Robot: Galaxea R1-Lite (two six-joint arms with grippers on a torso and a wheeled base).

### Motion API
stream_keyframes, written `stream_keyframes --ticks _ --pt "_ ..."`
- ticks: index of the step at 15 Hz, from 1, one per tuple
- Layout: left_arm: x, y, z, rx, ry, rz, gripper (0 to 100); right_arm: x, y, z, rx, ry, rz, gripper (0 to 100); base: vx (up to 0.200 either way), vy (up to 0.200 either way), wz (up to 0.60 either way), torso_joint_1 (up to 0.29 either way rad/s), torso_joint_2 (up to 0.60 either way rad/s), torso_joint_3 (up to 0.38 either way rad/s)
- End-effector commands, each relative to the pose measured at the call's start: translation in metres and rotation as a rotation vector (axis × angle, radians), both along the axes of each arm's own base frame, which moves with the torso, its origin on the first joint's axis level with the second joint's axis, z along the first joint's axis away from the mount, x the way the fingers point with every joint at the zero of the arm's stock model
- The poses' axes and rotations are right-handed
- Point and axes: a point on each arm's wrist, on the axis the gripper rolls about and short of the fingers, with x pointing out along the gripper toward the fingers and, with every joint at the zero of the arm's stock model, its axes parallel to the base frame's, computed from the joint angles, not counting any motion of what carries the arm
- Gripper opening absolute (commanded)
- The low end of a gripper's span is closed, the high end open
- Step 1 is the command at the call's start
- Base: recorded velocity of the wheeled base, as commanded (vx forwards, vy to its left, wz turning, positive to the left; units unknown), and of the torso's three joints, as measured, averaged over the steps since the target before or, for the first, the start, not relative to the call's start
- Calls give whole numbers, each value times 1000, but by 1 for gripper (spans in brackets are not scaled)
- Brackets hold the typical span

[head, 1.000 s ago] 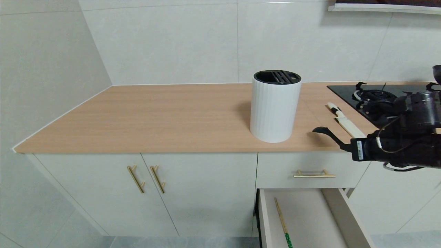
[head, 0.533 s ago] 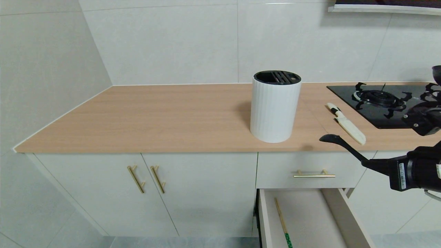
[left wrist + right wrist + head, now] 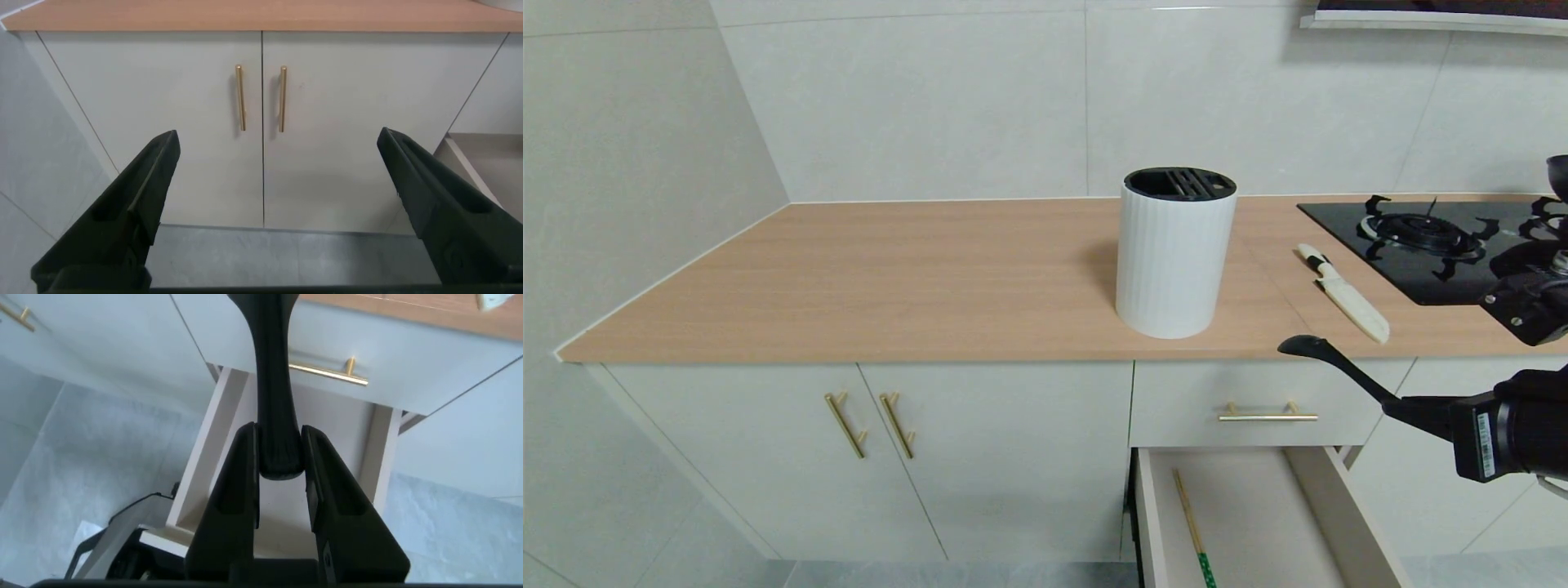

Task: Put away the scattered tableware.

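The black utensil is off the counter, in the air in front of the cabinet face. Its small curved head points toward 10 o'clock in the head view, just above the counter edge and above the brass pull of the closed upper drawer. The right gripper is clamped on the handle. In the right wrist view both fingers press the shaft from either side, and most of the utensil runs out beyond the fingertips.

Below it the lower drawer stands pulled out, with chopsticks lying lengthwise along its left wall. The rest of its floor is bare.

On the wooden counter, at roughly 12 o'clock from the utensil's head, a pale knife lies flat, apart from everything else. At 10 o'clock stands the white ribbed holder, upright, with black slots at its top. The black gas hob sits at 1 o'clock, set into the counter.

The left gripper hangs low with its jaws wide apart and nothing between them. It faces the two cabinet doors with brass handles.
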Motion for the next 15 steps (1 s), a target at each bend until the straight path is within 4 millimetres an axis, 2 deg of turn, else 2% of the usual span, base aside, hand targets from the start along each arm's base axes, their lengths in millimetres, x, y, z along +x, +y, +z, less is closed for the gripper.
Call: stream_keyframes --ticks 1,5,15 --pt "0 0 0 0 0 0 100 2 1 -3 -4 16 4 0 0 0 0 0 0 0" --pt "0 0 0 0 0 0 100 5 2 -8 -18 36 9 0 0 0 0 -33 76 46" --pt "0 0 0 0 0 0 100 12 4 -16 -33 70 8 0 0 0 0 -185 456 267"
